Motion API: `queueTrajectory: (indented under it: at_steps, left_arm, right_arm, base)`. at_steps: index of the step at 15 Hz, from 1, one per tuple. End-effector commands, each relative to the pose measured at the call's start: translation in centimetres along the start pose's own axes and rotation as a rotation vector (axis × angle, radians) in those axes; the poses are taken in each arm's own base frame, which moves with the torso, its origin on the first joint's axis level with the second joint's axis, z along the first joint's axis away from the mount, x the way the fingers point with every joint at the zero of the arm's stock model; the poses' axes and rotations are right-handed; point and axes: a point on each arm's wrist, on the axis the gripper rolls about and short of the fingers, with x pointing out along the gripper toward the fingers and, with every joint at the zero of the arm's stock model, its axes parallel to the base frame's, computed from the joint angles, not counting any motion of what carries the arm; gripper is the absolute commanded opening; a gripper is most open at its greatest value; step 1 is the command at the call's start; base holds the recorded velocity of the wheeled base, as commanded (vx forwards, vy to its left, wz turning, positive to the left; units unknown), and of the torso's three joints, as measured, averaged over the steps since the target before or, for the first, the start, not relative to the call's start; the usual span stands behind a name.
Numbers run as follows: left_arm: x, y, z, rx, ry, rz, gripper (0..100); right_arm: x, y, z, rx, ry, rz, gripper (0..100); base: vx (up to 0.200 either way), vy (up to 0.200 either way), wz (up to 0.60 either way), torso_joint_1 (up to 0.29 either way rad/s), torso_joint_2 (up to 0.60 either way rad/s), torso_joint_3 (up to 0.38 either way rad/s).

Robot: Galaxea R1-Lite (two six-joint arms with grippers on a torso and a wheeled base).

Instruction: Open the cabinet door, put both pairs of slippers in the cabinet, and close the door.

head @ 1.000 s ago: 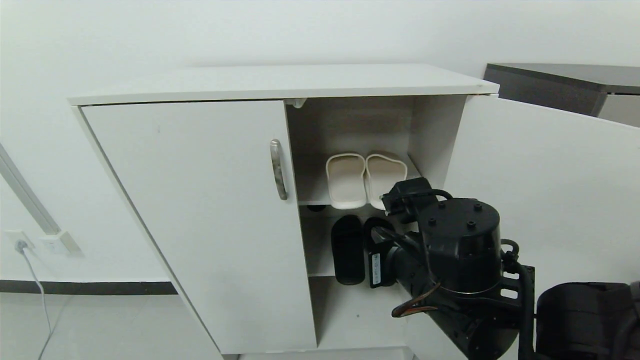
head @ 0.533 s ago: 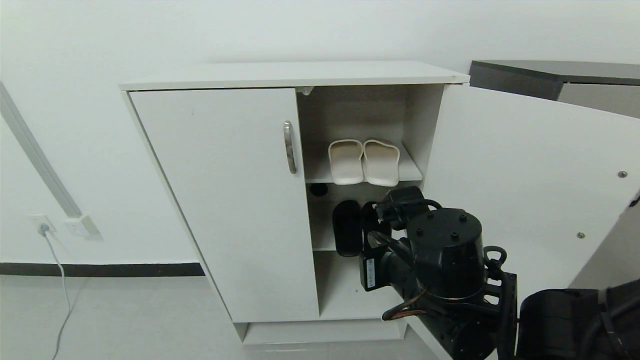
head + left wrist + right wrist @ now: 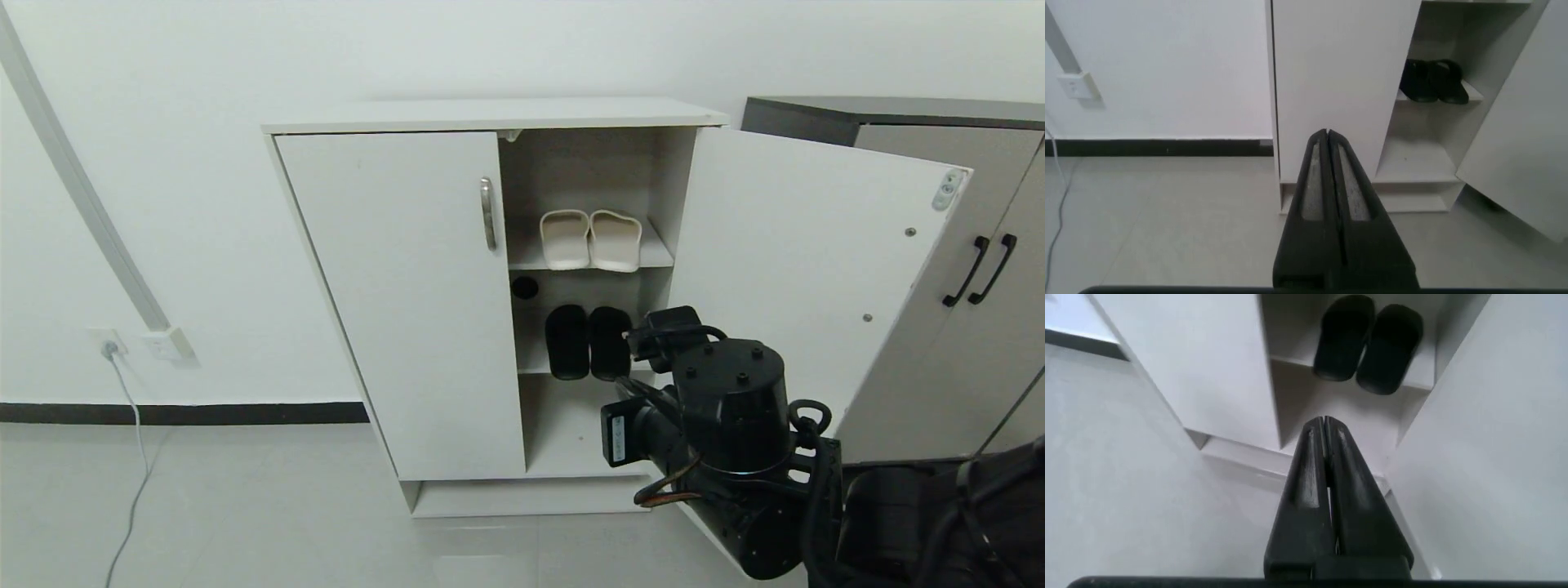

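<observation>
The 2 pairs already sit in the cabinet (image 3: 490, 114), white slippers (image 3: 590, 239) on the upper shelf (image 3: 522, 257) and black slippers (image 3: 588, 341) on the middle shelf (image 3: 531, 359), so only closing the open right door (image 3: 800, 269) remains, with the left end effector (image 3: 1325, 135) and the right end effector (image 3: 1323, 422) both clenched on nothing.

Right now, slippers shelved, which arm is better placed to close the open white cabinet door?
Right: the right gripper hangs beside the open white door; the left gripper faces the closed door.
</observation>
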Motion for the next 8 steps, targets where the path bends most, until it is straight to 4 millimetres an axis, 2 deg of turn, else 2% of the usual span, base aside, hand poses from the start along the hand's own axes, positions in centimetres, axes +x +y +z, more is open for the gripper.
queueTrajectory:
  at_steps: [1,8]
  left_arm:
    - [0.01,0.00,-0.01,0.000,0.002,0.001,0]
    - [0.01,0.00,-0.01,0.000,0.002,0.001,0]
  right_arm:
    - [0.05,-0.18,-0.42,-0.007,0.011,-0.004,0]
    - [0.02,-0.32,-1.07,-0.022,0.030,-0.007,0]
  base:
    - [0.000,0.000,0.00,0.000,0.00,0.000]
    - [0.000,0.000,0.00,0.000,0.00,0.000]
